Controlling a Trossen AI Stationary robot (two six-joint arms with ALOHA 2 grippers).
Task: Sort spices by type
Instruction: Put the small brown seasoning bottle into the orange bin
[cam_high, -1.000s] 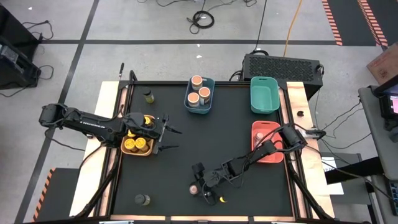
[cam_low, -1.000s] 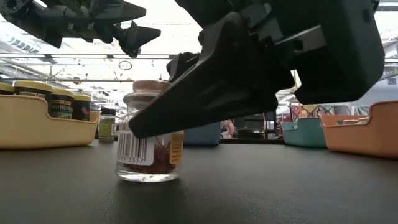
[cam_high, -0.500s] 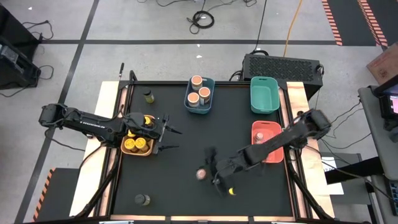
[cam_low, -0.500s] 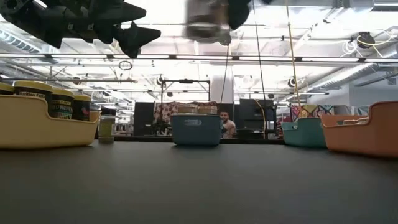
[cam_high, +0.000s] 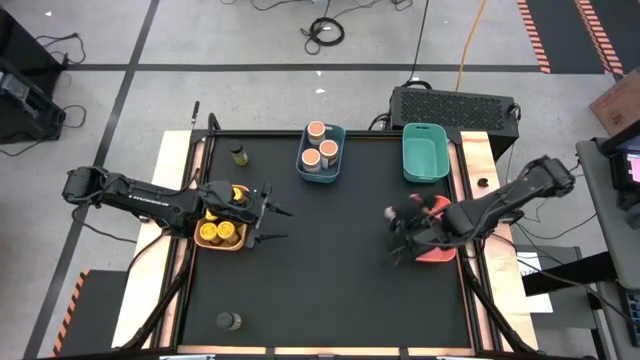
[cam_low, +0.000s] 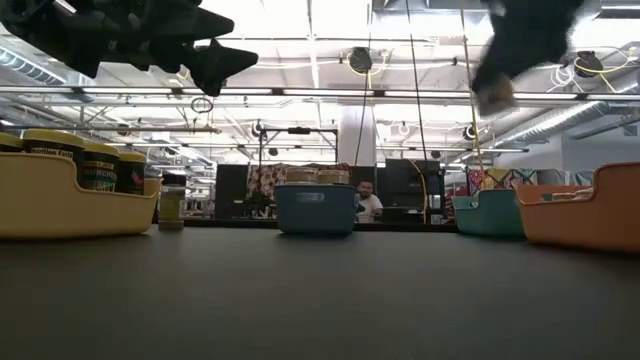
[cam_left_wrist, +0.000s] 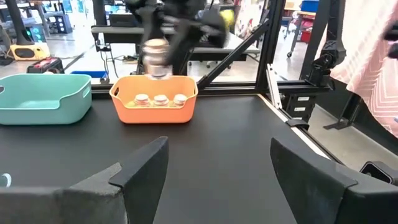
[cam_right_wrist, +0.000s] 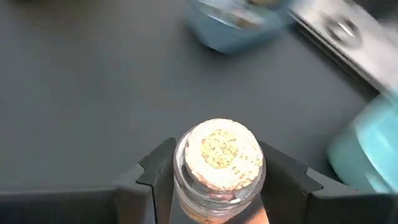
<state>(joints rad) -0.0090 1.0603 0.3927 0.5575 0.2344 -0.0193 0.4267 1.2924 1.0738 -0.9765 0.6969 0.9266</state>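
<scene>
Right wrist view, cork-topped jar clamped between right gripper fingers

jars in left-edge bin | jars in back-centre bin

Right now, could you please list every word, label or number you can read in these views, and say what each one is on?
None can be read.
Printed labels on the dark jars in the yellow rectangular plastic bin: too blurred.
White mark on the blue rectangular plastic bin: too small.
Cork-topped glass jar in the right tool: no text showing.
</scene>
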